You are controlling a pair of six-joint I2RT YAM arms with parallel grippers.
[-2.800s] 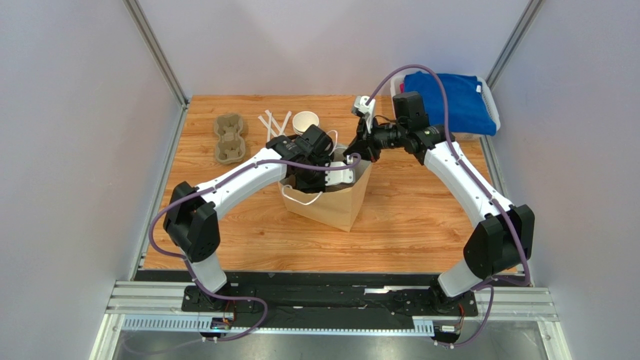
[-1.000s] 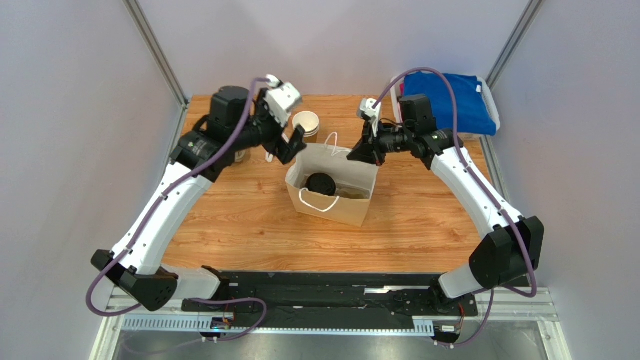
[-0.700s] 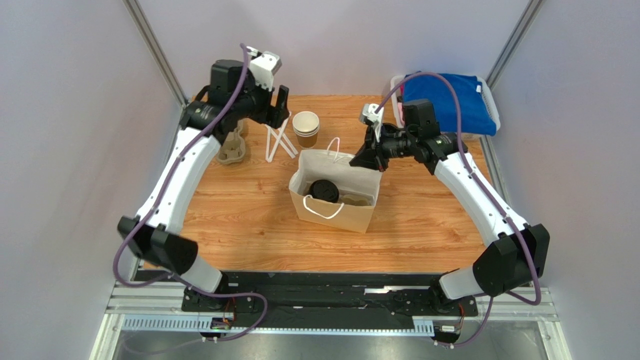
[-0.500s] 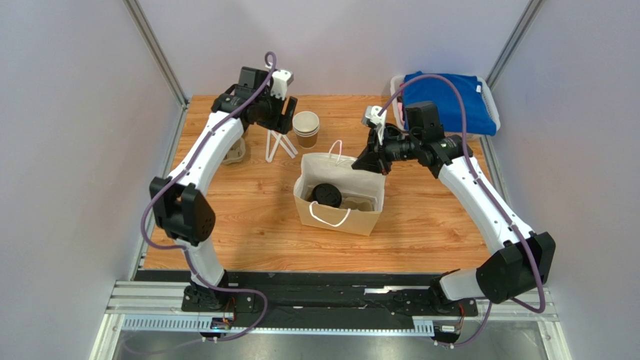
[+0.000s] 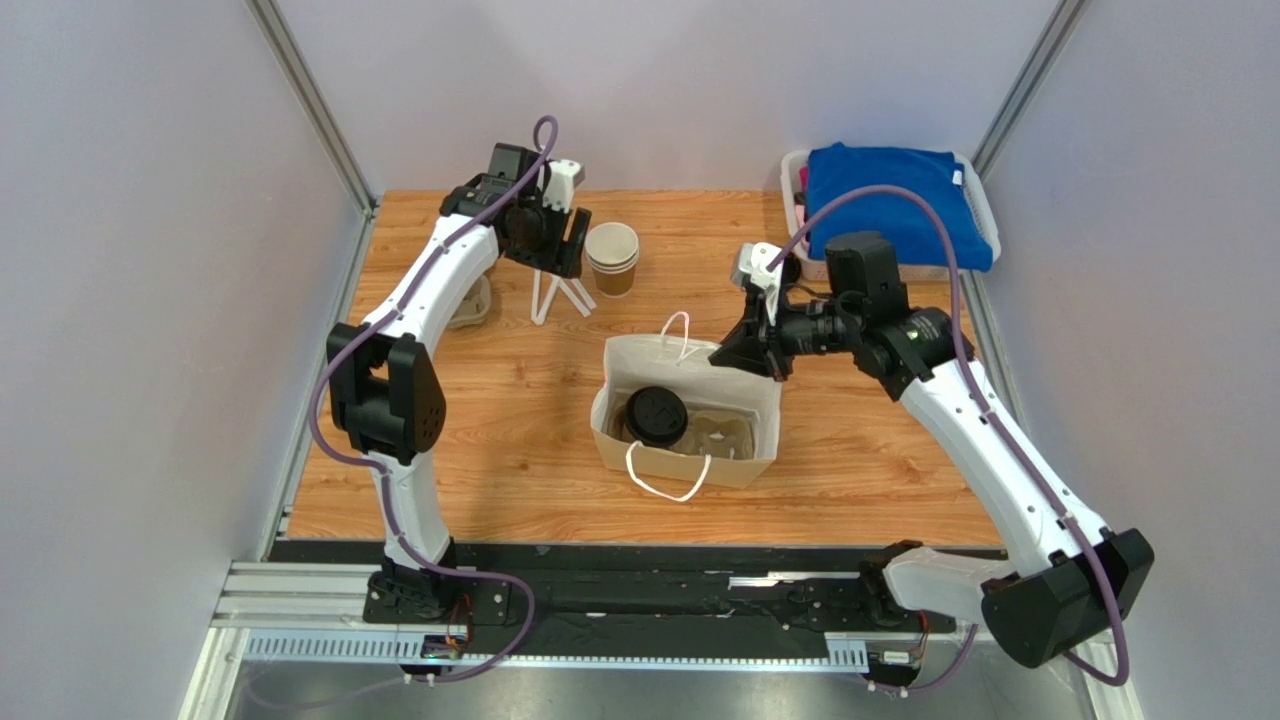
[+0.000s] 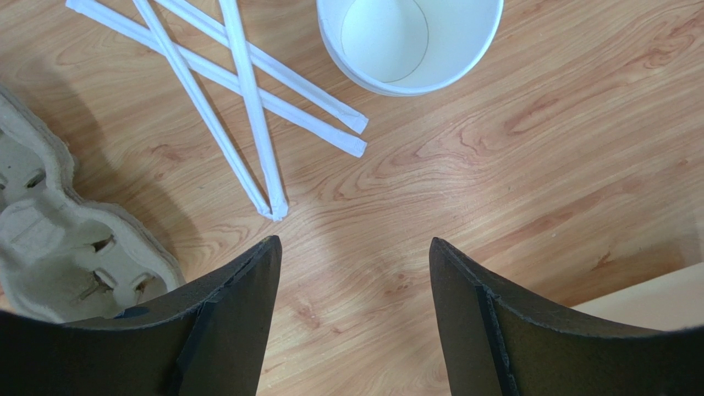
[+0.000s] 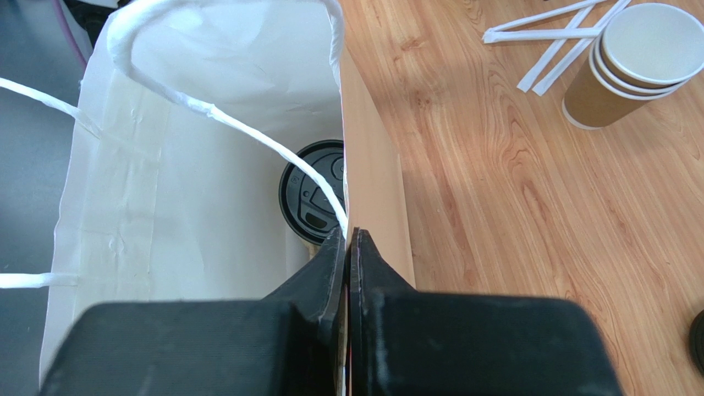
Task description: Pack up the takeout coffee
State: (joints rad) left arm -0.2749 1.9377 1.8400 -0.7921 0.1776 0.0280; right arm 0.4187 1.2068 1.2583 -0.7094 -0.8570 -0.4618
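Two grippers stand apart. The left gripper (image 6: 355,247), its arm stretched far, points down at a slant beyond the paper bag (image 5: 706,465), jaws apart and empty. The right gripper (image 7: 349,239) is pinched on the bag's far right rim. One bag; one stack of cups (image 6: 411,41) beyond it; one takeout coffee (image 5: 657,416) upright inside it; four wrapped straws (image 6: 248,99) beyond it. Since half a second ago, the bag sits farther from the cups.

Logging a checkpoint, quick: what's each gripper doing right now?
Left gripper: open, holding nothing.
Right gripper: closed on the paper bag's rim.
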